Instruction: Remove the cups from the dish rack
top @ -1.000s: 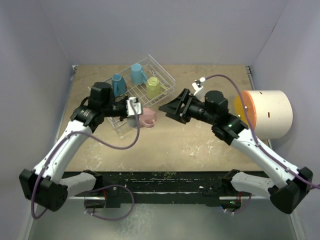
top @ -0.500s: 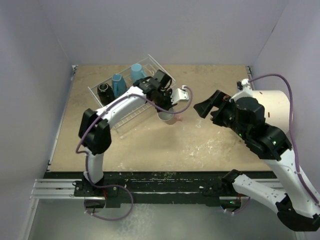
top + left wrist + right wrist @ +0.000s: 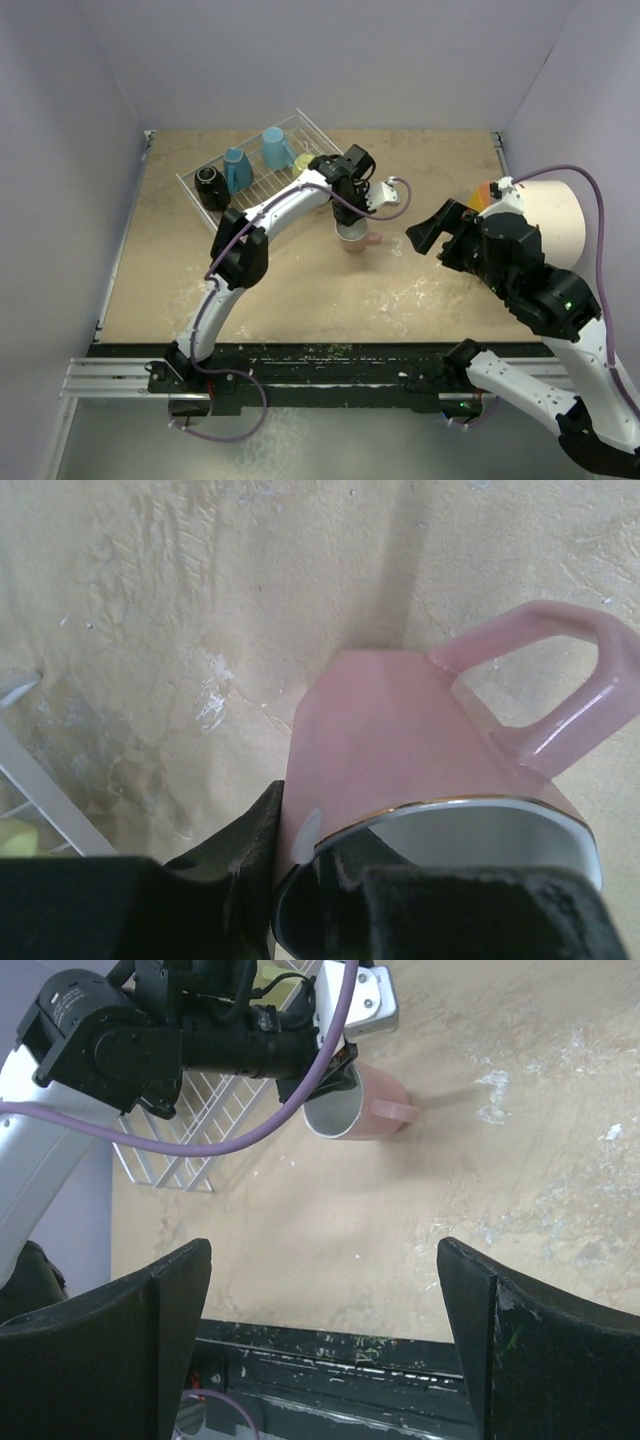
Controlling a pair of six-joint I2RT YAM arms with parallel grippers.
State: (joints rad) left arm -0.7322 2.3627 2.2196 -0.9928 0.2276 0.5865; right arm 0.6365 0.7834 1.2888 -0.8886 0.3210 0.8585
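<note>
Left claw [image 3: 310,855] pinches the pink mug [image 3: 385,730] by its rim. The mug is tilted, low over the bench [image 3: 420,290] just beside the dish rack [image 3: 245,141]. I cannot tell whether it touches the bench. It should be levelled and its base seated flat before the claw lets go. Right claw [image 3: 322,1260] hangs wide and empty. The bench top is sandy, scuffed and white-flecked. Plain lilac walls close it in.

Bright even light; soft shadows; left claw [image 3: 310,868] blurred.
</note>
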